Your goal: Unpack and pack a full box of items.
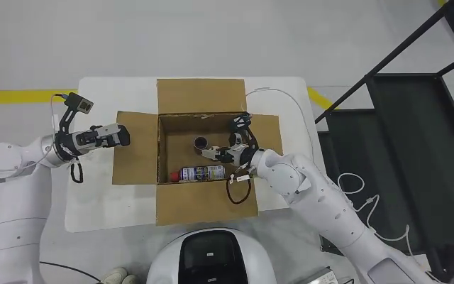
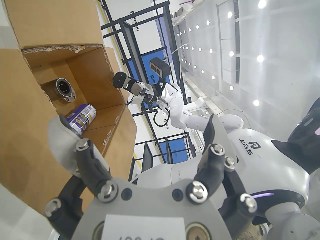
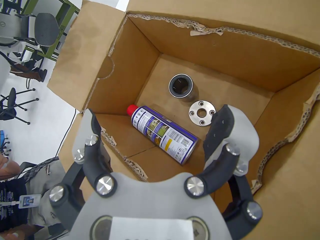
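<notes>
An open cardboard box (image 1: 201,96) stands on the white table. On its floor lie a blue spray can (image 3: 163,134) with a red cap, a steel cylinder bearing (image 3: 181,88) standing on end, and a round metal flange (image 3: 202,113) beside it. My right gripper (image 3: 157,116) hangs open above the box's inside, over the flange, holding nothing. My left gripper (image 1: 122,135) is open and empty, outside the box next to its left flap. From there it looks into the box (image 2: 50,101) at the can (image 2: 83,117) and bearing (image 2: 62,88).
The box's four flaps are folded outward over the table (image 1: 106,99). A thin white cable (image 1: 284,99) runs along the table's right side. A black metal frame (image 1: 397,121) stands on the floor to the right of the table.
</notes>
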Motion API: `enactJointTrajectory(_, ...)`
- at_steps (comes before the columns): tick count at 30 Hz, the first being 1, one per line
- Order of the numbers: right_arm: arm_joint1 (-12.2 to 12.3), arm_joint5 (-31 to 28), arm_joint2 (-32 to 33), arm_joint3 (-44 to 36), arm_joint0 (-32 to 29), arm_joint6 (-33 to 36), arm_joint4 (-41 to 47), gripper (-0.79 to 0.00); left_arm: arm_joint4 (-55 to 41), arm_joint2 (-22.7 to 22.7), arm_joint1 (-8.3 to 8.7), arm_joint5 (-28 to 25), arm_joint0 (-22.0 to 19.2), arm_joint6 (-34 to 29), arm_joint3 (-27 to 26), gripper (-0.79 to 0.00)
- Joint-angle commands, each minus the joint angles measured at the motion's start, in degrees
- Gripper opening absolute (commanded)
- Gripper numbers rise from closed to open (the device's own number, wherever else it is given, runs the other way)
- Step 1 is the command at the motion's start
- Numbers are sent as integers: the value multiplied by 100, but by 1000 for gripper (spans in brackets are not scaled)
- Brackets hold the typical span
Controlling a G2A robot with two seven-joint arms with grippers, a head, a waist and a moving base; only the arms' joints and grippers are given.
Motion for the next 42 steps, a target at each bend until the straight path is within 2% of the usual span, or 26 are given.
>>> enactJointTrajectory(1, -5, 25, -20, -7, 21, -7, -74, 0, 0, 0, 0, 0, 0, 0, 0, 0)
enactJointTrajectory(5, -131, 234, -555, 69, 522, 416, -641, 0, 0, 0, 0, 0, 0, 0, 0, 0)
enactJointTrajectory(8, -320, 719, -1139, 341, 1042, 627, -1195, 0, 0, 0, 0, 0, 0, 0, 0, 0)
enactJointTrajectory(15, -859, 1290, -2082, 1535, 2005, 654, -1334, 0, 0, 0, 0, 0, 0, 0, 0, 0)
enactJointTrajectory(22, -1239, 1347, -2444, 2438, 2359, 435, -1177, 0, 0, 0, 0, 0, 0, 0, 0, 0)
enactJointTrajectory(35, -1729, 1304, -2702, 3483, 2603, 259, -1068, -15, 0, 0, 0, 0, 0, 0, 0, 0)
enactJointTrajectory(36, -1759, 1305, -2702, 3552, 2613, 243, -1056, -142, 0, 0, 0, 0, 0, 0, 0, 0)
enactJointTrajectory(37, -1787, 1294, -2703, 3613, 2623, 231, -1050, -376, 0, 0, 0, 0, 0, 0, 0, 0)
enactJointTrajectory(39, -1837, 1274, -2702, 3727, 2645, 212, -1056, -536, 0, 0, 0, 0, 0, 0, 0, 0)
enactJointTrajectory(40, -1860, 1268, -2695, 3780, 2655, 197, -1057, -686, 0, 0, 0, 0, 0, 0, 0, 0)
enactJointTrajectory(41, -1883, 1262, -2694, 3826, 2662, 186, -1066, -785, 0, 0, 0, 0, 0, 0, 0, 0)
enactJointTrajectory(42, -1905, 1256, -2692, 3870, 2668, 179, -1073, -785, 0, 0, 0, 0, 0, 0, 0, 0)
